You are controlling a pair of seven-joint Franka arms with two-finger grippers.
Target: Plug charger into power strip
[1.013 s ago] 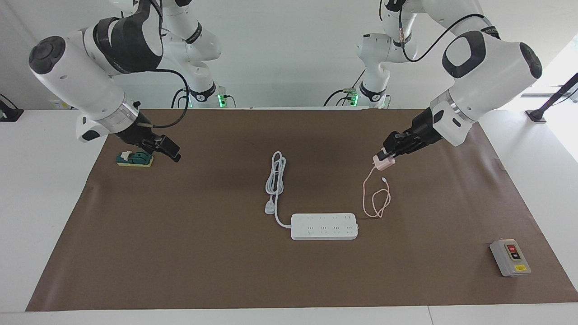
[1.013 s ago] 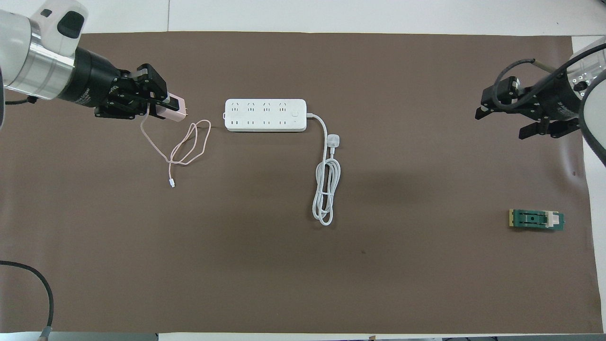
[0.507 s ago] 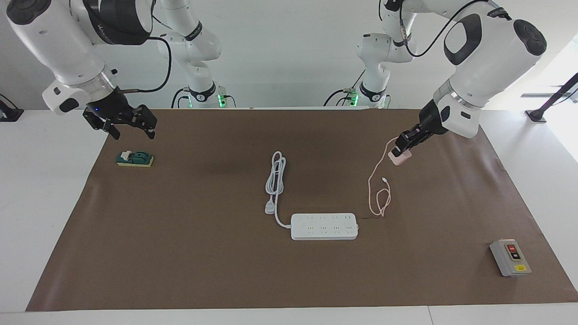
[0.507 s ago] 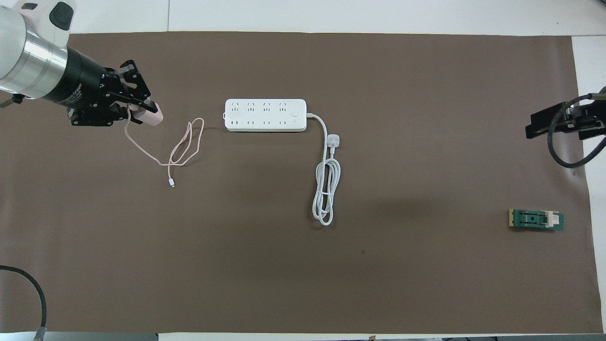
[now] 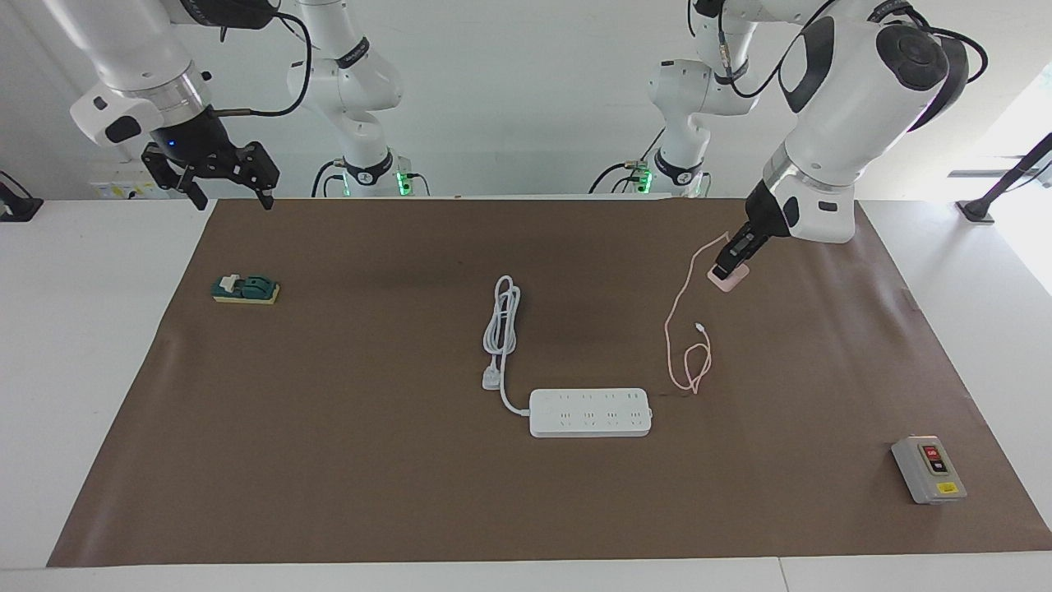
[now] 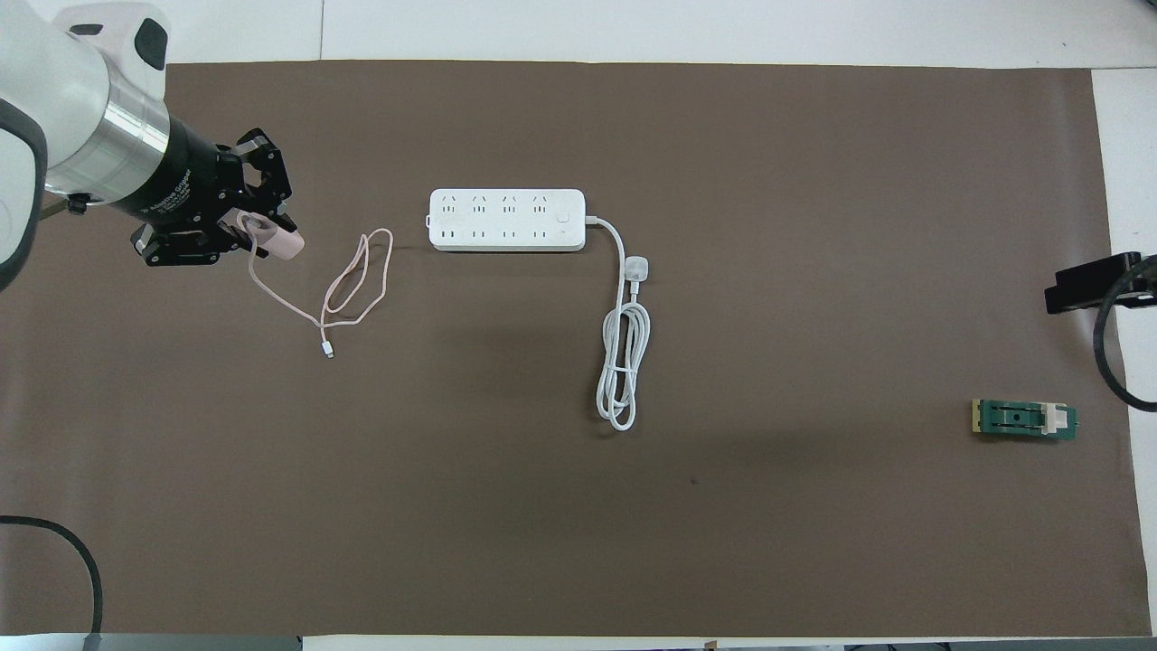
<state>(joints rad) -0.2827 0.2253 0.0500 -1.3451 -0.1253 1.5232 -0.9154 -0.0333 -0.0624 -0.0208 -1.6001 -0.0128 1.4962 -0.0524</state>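
My left gripper [image 5: 730,265] is shut on the pale pink charger [image 5: 728,280] and holds it in the air over the mat, toward the left arm's end from the power strip. It also shows in the overhead view [image 6: 258,231] with the charger [image 6: 278,241]. The thin pink cable [image 5: 687,362] hangs down and loops on the mat beside the strip's end. The white power strip [image 5: 590,412] lies flat with its sockets up, also seen from overhead [image 6: 506,220]. My right gripper [image 5: 228,191] is open and empty, raised over the mat's edge at the right arm's end.
The strip's thick white cord and plug [image 5: 502,325] lie coiled nearer to the robots than the strip. A green switch block [image 5: 245,289] lies at the right arm's end. A grey box with red and black buttons [image 5: 929,469] sits at the left arm's end, farther from the robots.
My left gripper has moved the charger a little and turned to point more steeply down. My right gripper has risen and moved outward and somewhat toward the robots.
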